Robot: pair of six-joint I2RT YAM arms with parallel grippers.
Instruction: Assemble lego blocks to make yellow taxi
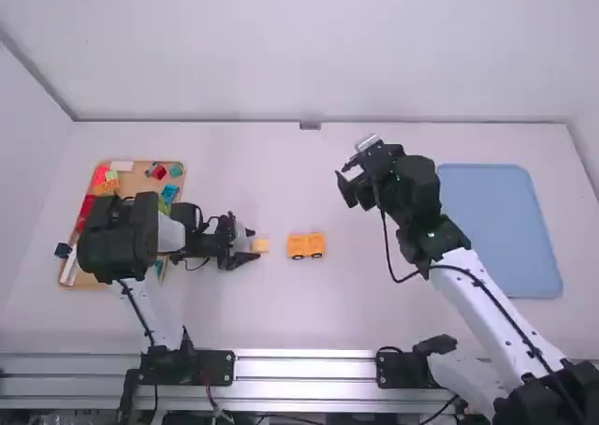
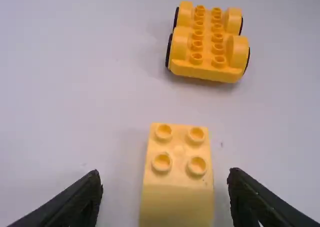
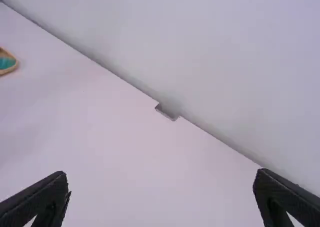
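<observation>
My left gripper (image 1: 251, 245) is low over the table, open around a light-yellow block (image 1: 260, 245). In the left wrist view the block (image 2: 179, 149), with four studs on its upper face, lies between the spread fingers of the left gripper (image 2: 165, 192), with a gap on each side. An orange-yellow wheeled base (image 1: 306, 246) stands just right of the block; in the left wrist view this base (image 2: 207, 44) shows studs, black wheels and raised fenders. My right gripper (image 1: 348, 186) is held above the table, farther back; in its wrist view the right gripper (image 3: 161, 197) is open and holds nothing.
On the left a wooden tray (image 1: 140, 163) holds several coloured blocks, partly under the left arm. A dark block (image 1: 64, 250) lies by the tray's left edge. A blue tray (image 1: 501, 228) lies on the right beside the right arm. A wall runs along the table's back edge.
</observation>
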